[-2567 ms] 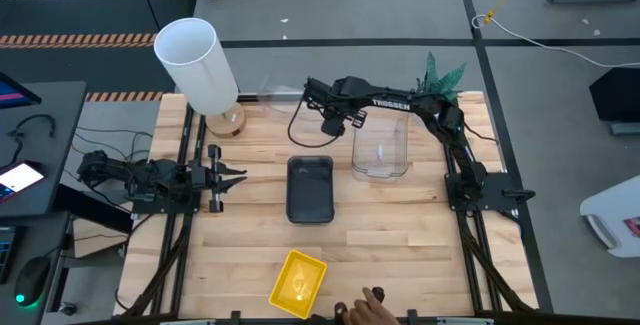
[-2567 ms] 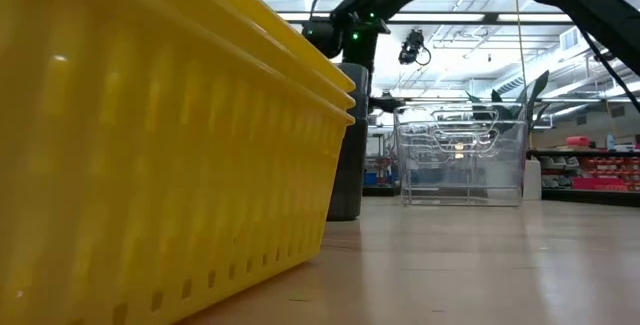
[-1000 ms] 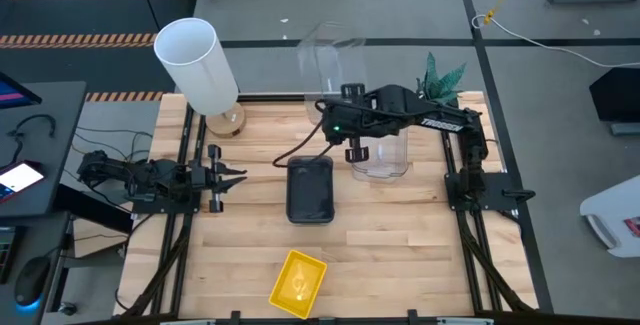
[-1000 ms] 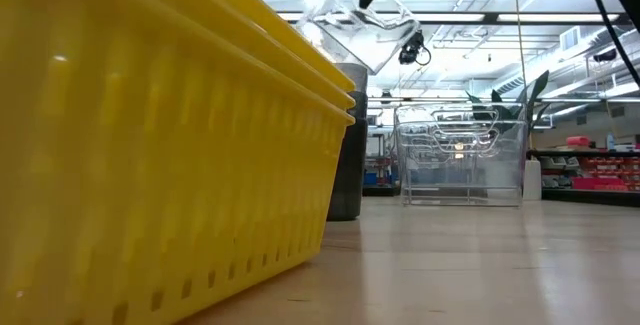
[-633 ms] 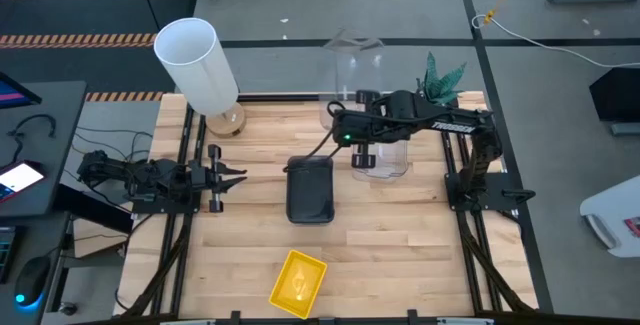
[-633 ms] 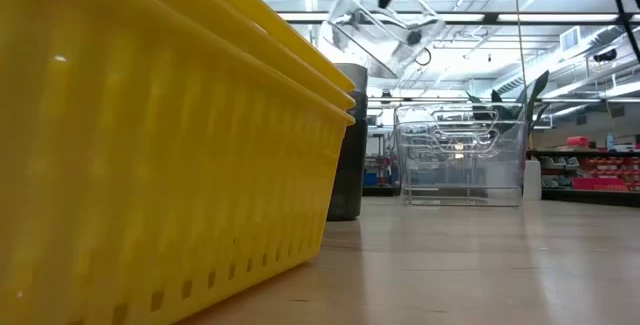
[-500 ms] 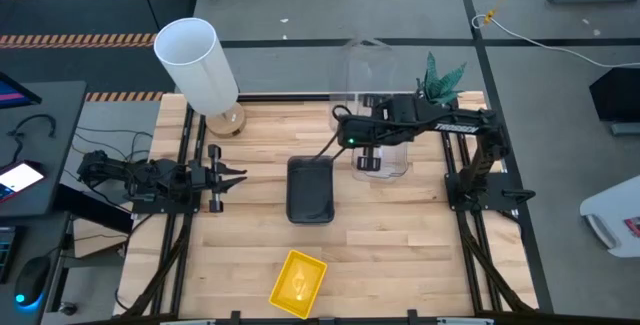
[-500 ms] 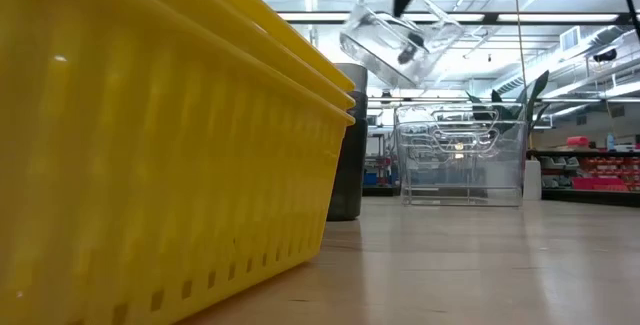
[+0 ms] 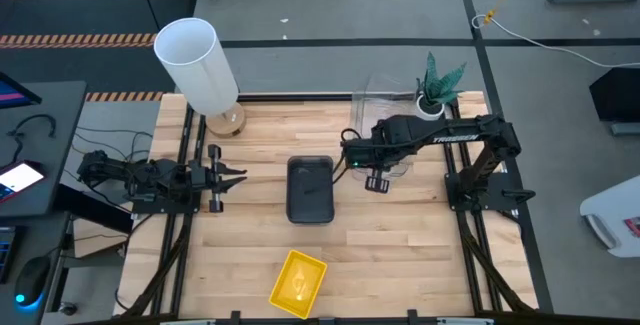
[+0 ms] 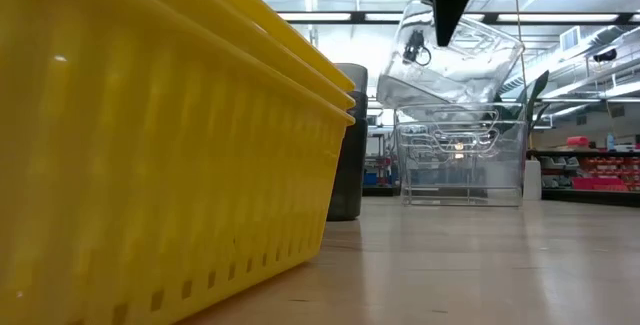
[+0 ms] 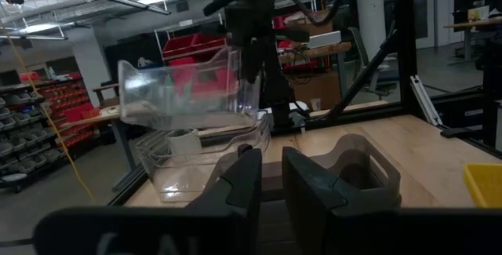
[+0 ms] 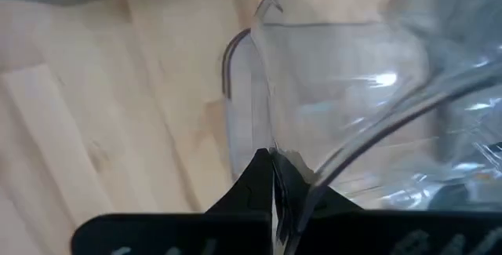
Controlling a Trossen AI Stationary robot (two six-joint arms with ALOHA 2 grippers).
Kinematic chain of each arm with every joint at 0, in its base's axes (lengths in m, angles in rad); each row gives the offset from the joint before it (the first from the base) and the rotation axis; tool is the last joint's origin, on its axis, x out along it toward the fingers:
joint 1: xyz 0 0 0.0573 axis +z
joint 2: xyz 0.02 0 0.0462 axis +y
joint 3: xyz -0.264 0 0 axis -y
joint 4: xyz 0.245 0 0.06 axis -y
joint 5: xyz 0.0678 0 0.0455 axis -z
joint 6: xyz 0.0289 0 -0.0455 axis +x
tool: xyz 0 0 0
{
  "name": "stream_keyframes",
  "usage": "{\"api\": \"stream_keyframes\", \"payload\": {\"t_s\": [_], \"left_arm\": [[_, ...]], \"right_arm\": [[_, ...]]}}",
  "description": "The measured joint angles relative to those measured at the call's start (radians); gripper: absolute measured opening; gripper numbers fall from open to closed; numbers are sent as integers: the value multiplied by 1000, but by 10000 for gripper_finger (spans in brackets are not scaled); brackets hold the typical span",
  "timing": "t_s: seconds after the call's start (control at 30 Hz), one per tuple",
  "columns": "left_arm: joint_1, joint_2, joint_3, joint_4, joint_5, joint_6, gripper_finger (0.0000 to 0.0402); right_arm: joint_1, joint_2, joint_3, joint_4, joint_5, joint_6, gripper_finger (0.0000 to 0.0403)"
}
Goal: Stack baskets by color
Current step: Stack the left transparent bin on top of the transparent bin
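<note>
The right pincer point(image 10: 447, 25), pinching the rim of a clear basket point(image 10: 452, 60), has swung it from the tabletop's point(image 9: 400, 245) back edge to hang tilted just above the clear stack point(image 10: 462, 160), so only lowering remains. The right arm reaches leftward, wrist bent down. The left pincer point(image 9: 228, 176), slightly spread, waits at the left side.

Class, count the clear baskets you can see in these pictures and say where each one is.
3, as far as the nested rims show: one tilted in the air, pinched by the right claw, and two stacked on the table below it; more could be hidden inside.
</note>
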State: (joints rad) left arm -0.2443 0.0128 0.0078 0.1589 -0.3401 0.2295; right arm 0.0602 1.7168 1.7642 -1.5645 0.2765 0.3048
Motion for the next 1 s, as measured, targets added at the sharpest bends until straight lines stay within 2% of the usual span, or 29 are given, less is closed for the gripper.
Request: {"api": "stream_keyframes", "payload": {"t_s": [0.3, 0.6, 1.0], "left_arm": [[0, 0, 0, 0, 0, 0, 54], [0, 0, 0, -1, 0, 0, 60], [0, 0, 0, 0, 0, 0, 58]], "right_arm": [[-2, 27, -4, -4, -64, 88, 3], [-19, 50, -13, -3, -125, 91, 3], [-60, 51, -149, -11, -206, 62, 3]]}}
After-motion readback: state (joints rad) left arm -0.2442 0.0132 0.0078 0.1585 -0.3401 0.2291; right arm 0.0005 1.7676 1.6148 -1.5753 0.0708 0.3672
